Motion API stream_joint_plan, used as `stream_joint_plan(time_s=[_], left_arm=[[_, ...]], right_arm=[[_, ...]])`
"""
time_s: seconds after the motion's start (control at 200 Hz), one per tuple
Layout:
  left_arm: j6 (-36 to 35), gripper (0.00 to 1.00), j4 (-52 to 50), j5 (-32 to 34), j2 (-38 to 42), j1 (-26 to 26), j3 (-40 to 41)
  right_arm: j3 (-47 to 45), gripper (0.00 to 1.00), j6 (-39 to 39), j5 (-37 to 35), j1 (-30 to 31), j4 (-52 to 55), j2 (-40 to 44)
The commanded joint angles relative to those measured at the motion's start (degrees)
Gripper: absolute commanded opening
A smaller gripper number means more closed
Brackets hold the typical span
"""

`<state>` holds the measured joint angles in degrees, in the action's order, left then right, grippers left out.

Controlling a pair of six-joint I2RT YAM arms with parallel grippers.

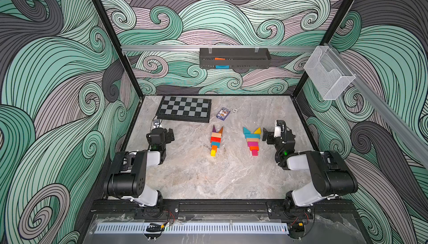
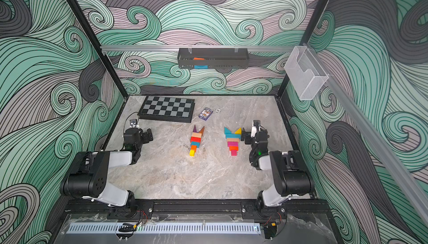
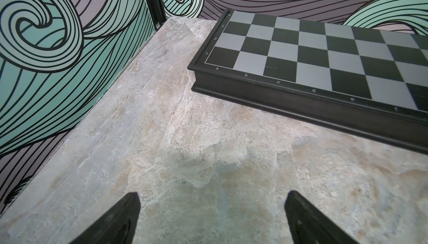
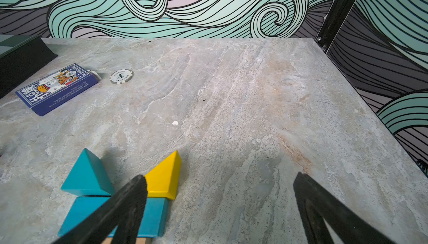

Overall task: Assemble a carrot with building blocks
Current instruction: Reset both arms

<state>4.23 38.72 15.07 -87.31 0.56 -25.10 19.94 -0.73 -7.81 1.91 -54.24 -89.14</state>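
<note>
Two carrots of building blocks lie flat at mid-counter (image 1: 208,180), side by side and well apart. Each has its long axis running from the robot toward the back wall, with the forked wedge top pointing at the wall and the narrow tip at the arms' bases. The left carrot (image 1: 215,141) runs from a purple and a brown wedge through beige, red, teal and orange to a yellow tip. The right carrot (image 1: 252,141) runs from a teal wedge (image 4: 88,175) and a yellow wedge (image 4: 165,180) through teal, beige, pink and orange-red to a pink tip. The left jaws stand apart over bare counter near the one chessboard (image 3: 301,52), on whose rim the letters a to e and numbers 1 to 3 can be read. The right jaws stand apart too, gripping nothing, just beside the yellow wedge; whether they touch it cannot be told. Farther back lie one blue box (image 4: 58,88) marked "PLAYING CARDS" and one poker chip (image 4: 121,76), its lettering too small to read. Two more blocks, an orange block (image 1: 219,58) and a blue block (image 1: 222,67), sit in the black tray (image 1: 250,62) on the back wall.
</note>
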Motion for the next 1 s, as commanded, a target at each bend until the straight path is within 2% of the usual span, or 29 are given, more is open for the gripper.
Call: stream_joint_plan(time_s=[0.0,0.61,0.69,0.755,0.831,0.996], left_arm=[[-0.5,0.99,1.6,0.7,0.0,-0.1,-0.7],[-0.5,0.99,1.5,0.5,-0.1,0.0,-0.8],[-0.5,0.99,1.0,-1.0,-0.1,0.5,-1.1],[-3.3,0.99,-0.4,-9.3,-0.2,1.3,-1.9],[-3.4,0.98,0.3,-10.9,-0.1,1.6,-1.4],[-1.6,0.98,-0.3,-7.0,-0.2,1.8,-1.8]], right_arm=[[0.7,0.99,0.9,0.5,-0.1,-1.2,-0.1],[0.7,0.99,0.9,0.5,-0.1,-1.2,-0.1],[0.7,0.99,0.9,0.5,-0.1,-1.1,-0.1],[0.7,0.99,0.9,0.5,-0.1,-1.1,-0.1],[0.7,0.99,0.9,0.5,-0.1,-1.1,-0.1],[0.7,0.99,0.9,0.6,0.0,-1.2,0.0]])
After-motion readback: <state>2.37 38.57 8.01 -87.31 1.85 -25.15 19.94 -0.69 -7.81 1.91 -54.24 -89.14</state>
